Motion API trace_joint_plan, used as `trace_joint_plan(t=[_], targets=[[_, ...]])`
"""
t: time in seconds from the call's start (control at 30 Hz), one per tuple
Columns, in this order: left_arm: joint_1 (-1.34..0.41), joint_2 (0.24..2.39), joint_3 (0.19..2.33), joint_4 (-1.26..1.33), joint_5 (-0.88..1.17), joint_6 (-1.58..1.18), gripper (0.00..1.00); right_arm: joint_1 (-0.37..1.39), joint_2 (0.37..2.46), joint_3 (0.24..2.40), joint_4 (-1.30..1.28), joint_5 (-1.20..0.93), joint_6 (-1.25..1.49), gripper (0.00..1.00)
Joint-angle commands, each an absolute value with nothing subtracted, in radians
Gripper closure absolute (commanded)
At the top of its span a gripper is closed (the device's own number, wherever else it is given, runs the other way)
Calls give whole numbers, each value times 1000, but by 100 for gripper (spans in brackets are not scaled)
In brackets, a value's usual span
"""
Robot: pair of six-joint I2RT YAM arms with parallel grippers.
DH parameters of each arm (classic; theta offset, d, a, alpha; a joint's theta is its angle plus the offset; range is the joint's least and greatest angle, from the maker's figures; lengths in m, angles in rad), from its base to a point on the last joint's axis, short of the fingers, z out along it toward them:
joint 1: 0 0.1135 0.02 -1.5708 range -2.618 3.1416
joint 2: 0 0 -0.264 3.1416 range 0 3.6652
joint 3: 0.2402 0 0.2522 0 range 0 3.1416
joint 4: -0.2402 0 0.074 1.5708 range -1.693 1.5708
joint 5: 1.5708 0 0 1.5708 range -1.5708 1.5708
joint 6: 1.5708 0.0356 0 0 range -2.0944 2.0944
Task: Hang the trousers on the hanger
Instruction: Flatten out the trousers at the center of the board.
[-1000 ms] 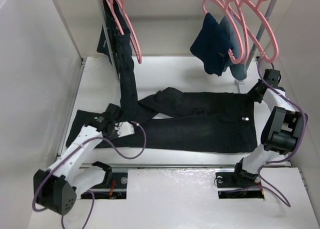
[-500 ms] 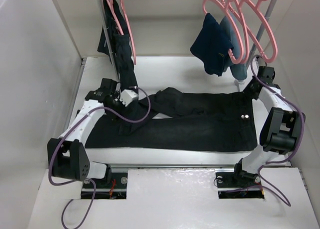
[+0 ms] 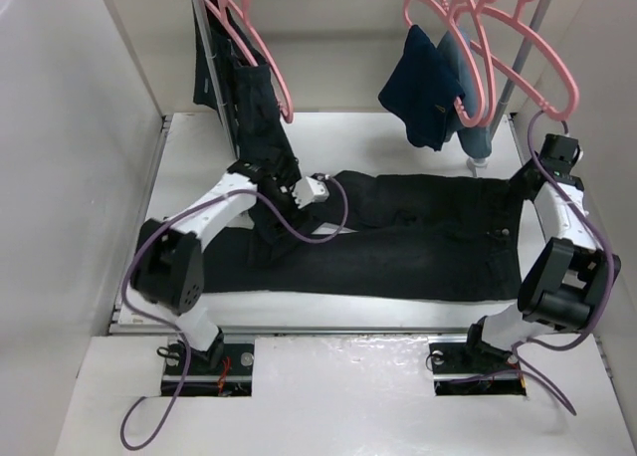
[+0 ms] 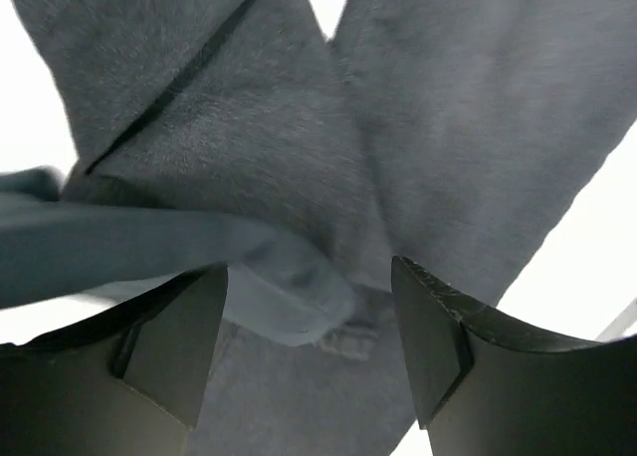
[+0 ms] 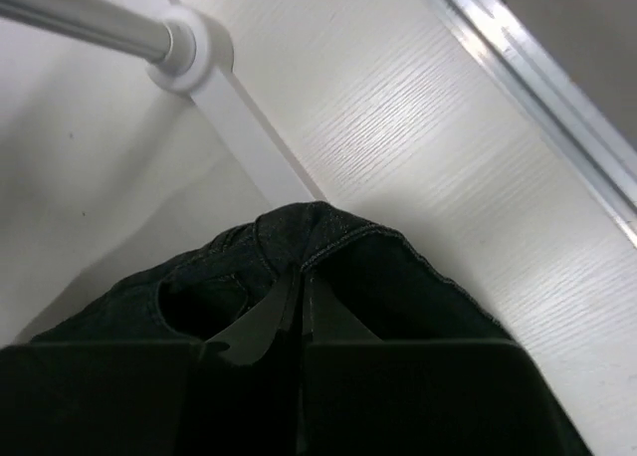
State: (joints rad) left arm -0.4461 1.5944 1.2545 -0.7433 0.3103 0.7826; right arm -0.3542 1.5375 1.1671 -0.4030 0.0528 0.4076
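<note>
1. Since the earlier frame the left arm has swung from the near-left part of the counter (image 3: 398,137) toward its middle, the right arm has risen a little, and the upper leg of the trousers (image 3: 418,247), bunched before, now lies straighter
2. The trousers lie flat across the counter, with the waistband at the right and the legs running left; their small metal button (image 3: 503,234) sits near the right edge
3. The left hand (image 4: 311,267) hangs over the black cloth near the counter's middle. In the left wrist view its fingers (image 4: 169,346) are spread, and a fold of cloth lies between them, not squeezed
4. The right hand (image 5: 299,277) is at the far right corner of the waistband. Its fingers are pressed together on the dark denim, pinching the trousers
5. The hanger (image 3: 274,78) hangs on the rail at the back left, tilted. A strip of black cloth runs from it down to the counter beside the left hand; I cannot tell if it belongs to the same pair
6. At the back right a navy garment (image 3: 423,88) hangs among more pink hangers (image 3: 518,58)
7. In the right wrist view the metal rail post (image 5: 90,18) stands just behind the waistband
</note>
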Motion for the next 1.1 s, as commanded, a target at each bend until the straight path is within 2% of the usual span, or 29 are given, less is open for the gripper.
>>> trace_joint_plan(t=[0.0,0.13,0.2,0.3,0.53,0.7,0.8,0.93,1.07], targets=[[-480,1664,1370,-655,344,691,37,-370,1483,1193,-390,97,402,100],[-560,1736,1453,-485,280,542,33,-370,1483,1193,-410,107,393,100],[-580,1765,1474,-398,197,526,27,-370,1473,1184,-410,117,393,100],[-623,1799,1497,-312,137,538,24,-379,1463,1184,-410,117,393,100],[-716,1855,1508,-362,228,689,18,-379,1454,1175,-419,117,383,100],[-727,1864,1474,-298,267,655,15,-379,1445,1157,-428,117,374,100],[-707,1900,1486,-278,281,655,12,-379,1445,1147,-428,107,374,100],[-622,2009,1587,-267,163,638,8,-379,1436,1138,-428,107,374,100],[-478,2172,1918,-438,175,543,9,-379,1417,1138,-428,107,365,100]])
